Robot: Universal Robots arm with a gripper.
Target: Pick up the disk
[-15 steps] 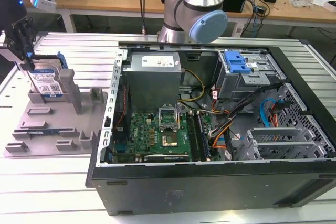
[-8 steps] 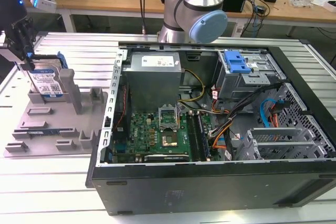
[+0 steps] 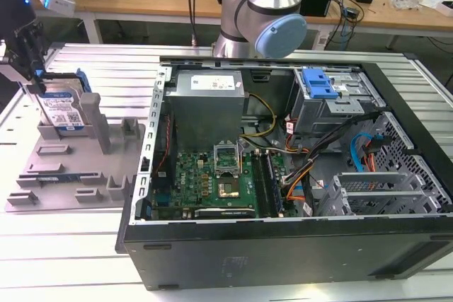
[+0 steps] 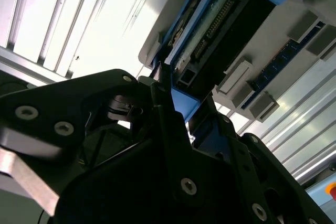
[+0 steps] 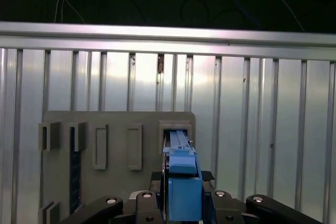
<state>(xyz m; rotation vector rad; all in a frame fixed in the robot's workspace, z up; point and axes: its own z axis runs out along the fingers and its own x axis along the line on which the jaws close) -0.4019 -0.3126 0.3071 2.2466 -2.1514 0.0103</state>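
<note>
The disk stands on edge in a slot of the grey fixture plate, at the exterior view's far left; its white-and-blue label faces the camera. My gripper comes down on its upper end from above. In the first wrist view the disk's blue rail runs between my black fingers, which press on both of its sides, and its far end sits in the fixture's slot. In the second wrist view a finger lies against the disk's blue rail.
An open computer case takes up the middle and the exterior view's right, with a blue drive-bay bracket inside. The arm's base rises behind it. Upright posts stand on the fixture beside the disk. Ribbed metal tabletop surrounds the plate.
</note>
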